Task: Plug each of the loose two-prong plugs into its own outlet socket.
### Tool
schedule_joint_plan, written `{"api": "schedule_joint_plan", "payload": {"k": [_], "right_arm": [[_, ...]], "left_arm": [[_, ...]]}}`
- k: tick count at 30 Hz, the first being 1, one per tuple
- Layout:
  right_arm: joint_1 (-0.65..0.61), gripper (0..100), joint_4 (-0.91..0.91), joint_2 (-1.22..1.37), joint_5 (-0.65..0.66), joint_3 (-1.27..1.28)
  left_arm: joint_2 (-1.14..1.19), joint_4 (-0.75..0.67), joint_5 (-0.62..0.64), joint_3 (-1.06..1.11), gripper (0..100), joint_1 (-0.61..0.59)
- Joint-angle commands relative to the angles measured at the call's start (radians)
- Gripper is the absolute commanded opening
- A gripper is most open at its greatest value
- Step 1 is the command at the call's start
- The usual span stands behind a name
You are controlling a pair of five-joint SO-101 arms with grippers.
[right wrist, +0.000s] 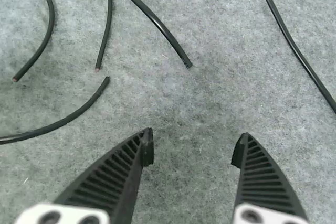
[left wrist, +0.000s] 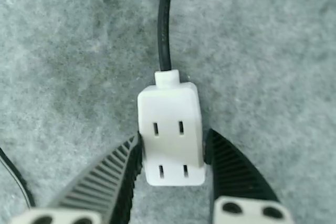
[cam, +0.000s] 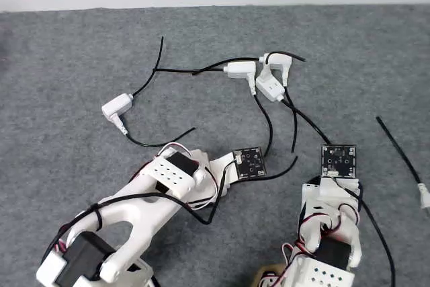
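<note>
Soft, even light
The grey worktop is evenly lit; thin, faint shadows hug the black cables.

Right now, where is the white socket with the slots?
In the left wrist view, the white outlet socket lies on the grey carpet, gripped between the fingers of the left hand, its black cord running away from the hand.

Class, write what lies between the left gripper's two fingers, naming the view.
A white outlet socket on a black cord, clamped by the left gripper, as the left wrist view shows.
</note>
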Motion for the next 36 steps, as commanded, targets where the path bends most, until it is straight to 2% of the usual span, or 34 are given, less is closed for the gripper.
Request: {"api": "schedule_joint_plan", "payload": {"k": [1, 7, 14, 23, 25, 30, 36], "right_arm": [[-0.027, 24.4, -0.010, -0.013, 0.011, -0.003], [-0.024, 24.4, -0.010, -0.013, 0.011, -0.003], [-0.022, 24.4, -0.012, -0.013, 0.009, -0.003], [-0.022, 24.4, -0.013, -0.013, 0.009, -0.003], [-0.022, 24.4, -0.013, -0.013, 0.009, -0.003], [-0.027, 24.4, -0.013, -0.013, 0.009, -0.003], [-0.027, 24.4, -0.013, -0.013, 0.009, -0.003]], "left_arm": [[-0.003, 0.009, -0.068, 0.002, 2, 0.009], [-0.003, 0.014, -0.080, -0.010, 1, 0.009], [-0.003, 0.069, -0.184, -0.082, 1, 0.009], [-0.005, 0.095, -0.181, -0.114, 1, 0.009], [-0.005, 0.097, -0.178, -0.110, 4, 0.009], [-0.012, 0.095, -0.071, -0.116, 21, 0.009], [-0.012, 0.095, -0.071, -0.117, 20, 0.009]]}}
